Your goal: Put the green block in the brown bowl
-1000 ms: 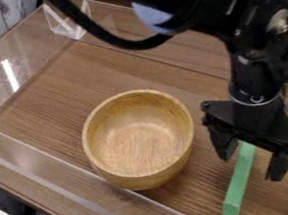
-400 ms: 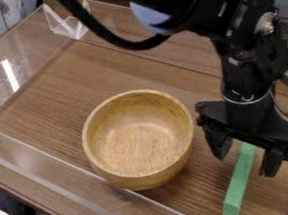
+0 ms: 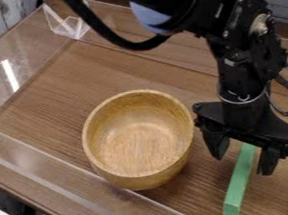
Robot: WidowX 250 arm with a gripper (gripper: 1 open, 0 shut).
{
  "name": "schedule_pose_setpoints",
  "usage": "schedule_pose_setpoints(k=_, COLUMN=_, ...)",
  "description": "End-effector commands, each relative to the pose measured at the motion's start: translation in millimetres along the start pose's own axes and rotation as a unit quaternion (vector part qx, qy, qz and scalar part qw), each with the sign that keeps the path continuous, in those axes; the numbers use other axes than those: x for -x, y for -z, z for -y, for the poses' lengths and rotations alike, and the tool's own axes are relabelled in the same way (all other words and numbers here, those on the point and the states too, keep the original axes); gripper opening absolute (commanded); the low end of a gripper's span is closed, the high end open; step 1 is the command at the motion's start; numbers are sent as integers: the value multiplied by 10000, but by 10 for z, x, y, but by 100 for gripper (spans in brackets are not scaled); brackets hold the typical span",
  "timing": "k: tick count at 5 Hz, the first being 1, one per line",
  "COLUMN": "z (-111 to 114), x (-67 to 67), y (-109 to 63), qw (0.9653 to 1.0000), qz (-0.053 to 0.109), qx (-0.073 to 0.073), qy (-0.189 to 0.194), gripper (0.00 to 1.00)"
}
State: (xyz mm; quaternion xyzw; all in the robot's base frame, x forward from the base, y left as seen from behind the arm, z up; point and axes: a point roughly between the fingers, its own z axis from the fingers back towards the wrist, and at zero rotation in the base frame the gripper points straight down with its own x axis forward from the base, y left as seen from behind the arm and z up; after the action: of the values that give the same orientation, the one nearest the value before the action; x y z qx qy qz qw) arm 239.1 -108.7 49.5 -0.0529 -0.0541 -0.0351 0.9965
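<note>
- Jaws of our black gripper (image 3: 250, 145) stand wide apart, with nothing held between them; one finger is on the bowl's side of the block, the other beyond it.
- Between and below them lies the long green block (image 3: 236, 189), flat on the wooden tabletop (image 3: 173, 198), its far end by the fingers and its near end reaching toward the table's edge.
- We judge it light and stiff: slim, straight, matte, unlikely to crush or to slip much.
- Our best hold is across its narrow width, pads square to the long sides, close to the middle; the fingers now sit nearer its far end, where a grip might let the near end droop or swing.
- Beside it, toward the table's middle, stands the brown wooden bowl (image 3: 144, 171), upright, its thick rim something a long bar could catch on, so we would lift well over it.
</note>
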Motion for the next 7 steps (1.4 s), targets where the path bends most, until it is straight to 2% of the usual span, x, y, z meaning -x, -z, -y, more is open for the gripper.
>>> schedule_pose_setpoints(k=1, z=-7, x=-73, y=-46, qw=9998, qz=146, qx=70, qy=-67, gripper=100)
schedule_pose_setpoints(k=4, z=-38, x=-92, y=14, qw=9997, qz=112, qx=116, qy=-183, gripper=100)
schedule_pose_setpoints(k=7, z=-90, x=-89, y=197, qw=9994, qz=104, qx=171, qy=-271, gripper=100)
